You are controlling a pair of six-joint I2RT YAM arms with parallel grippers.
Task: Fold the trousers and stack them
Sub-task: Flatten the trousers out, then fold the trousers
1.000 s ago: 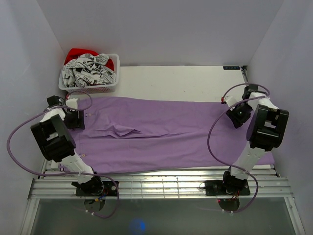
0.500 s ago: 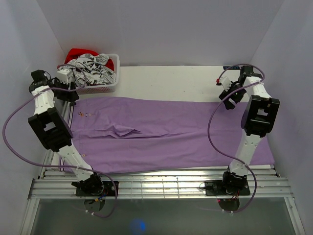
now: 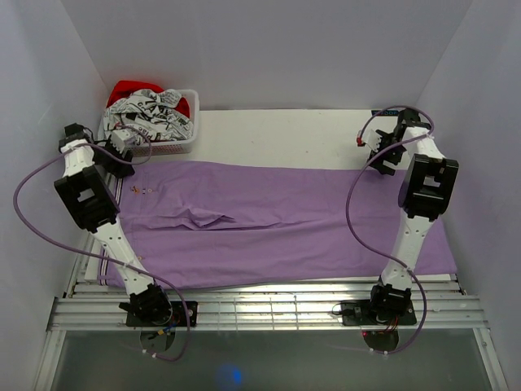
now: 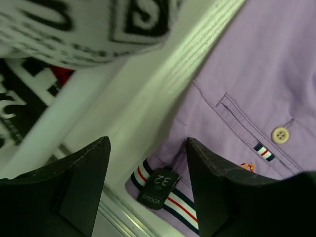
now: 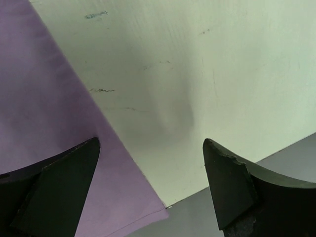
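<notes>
The lilac trousers [image 3: 277, 220] lie spread flat across the table, waist at the left and hems at the right, with a small crease [image 3: 199, 218] left of the middle. My left gripper [image 3: 116, 153] hovers open over the far waist corner. In the left wrist view the gripper [image 4: 148, 177] brackets the striped waistband [image 4: 187, 210] and its black size label [image 4: 158, 190] without touching them. My right gripper [image 3: 381, 155] hovers open over the far hem corner. In the right wrist view the gripper [image 5: 150, 182] is empty above the hem edge [image 5: 74, 148].
A white basket [image 3: 155, 145] heaped with black-and-white printed cloth and red cloth stands at the back left, close to my left gripper; it also shows in the left wrist view [image 4: 59, 49]. A bare white table strip [image 3: 285, 134] runs behind the trousers. Slatted rails [image 3: 269, 305] line the front edge.
Both grippers have swung toward the far corners, the left up beside the basket, the right to the far hem. The trousers stay flat.
</notes>
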